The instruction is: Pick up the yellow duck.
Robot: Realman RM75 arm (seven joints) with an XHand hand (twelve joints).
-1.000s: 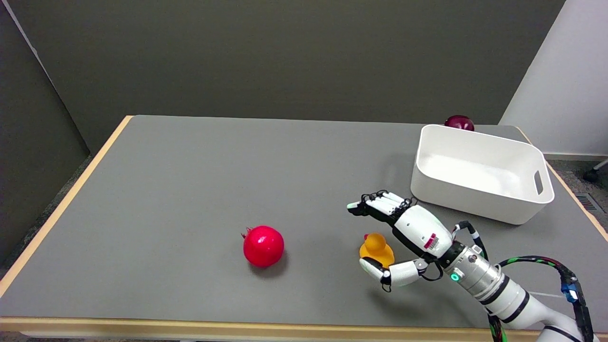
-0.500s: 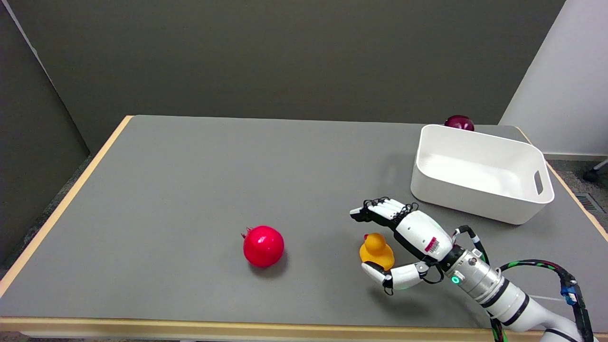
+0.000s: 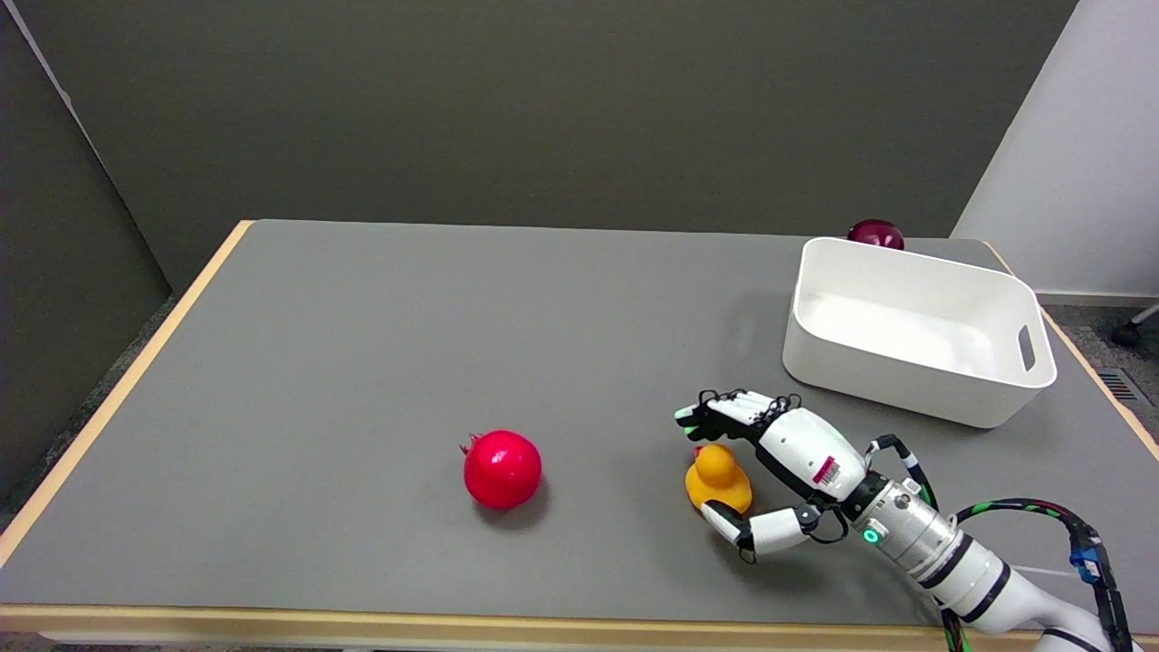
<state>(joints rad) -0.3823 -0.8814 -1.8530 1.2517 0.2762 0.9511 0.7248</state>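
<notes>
The yellow duck [image 3: 716, 478] with an orange head stands on the grey table, right of centre near the front. My right hand [image 3: 780, 462] reaches in from the lower right and brackets the duck. Its fingers [image 3: 724, 411] stretch just behind and above the duck's head, and the thumb [image 3: 741, 529] lies at the duck's near side. The hand is spread around the duck without clasping it, and I cannot tell whether the thumb touches it.
A red pomegranate [image 3: 501, 468] lies on the table left of the duck. A white bin [image 3: 914, 330] stands at the back right, with a dark red fruit [image 3: 875, 234] behind it. The table's front edge [image 3: 453, 625] runs close below the hand.
My right hand has come down and nearer, its fingers dropping close over the duck's head and the thumb closing in on its near side. The duck stays put.
</notes>
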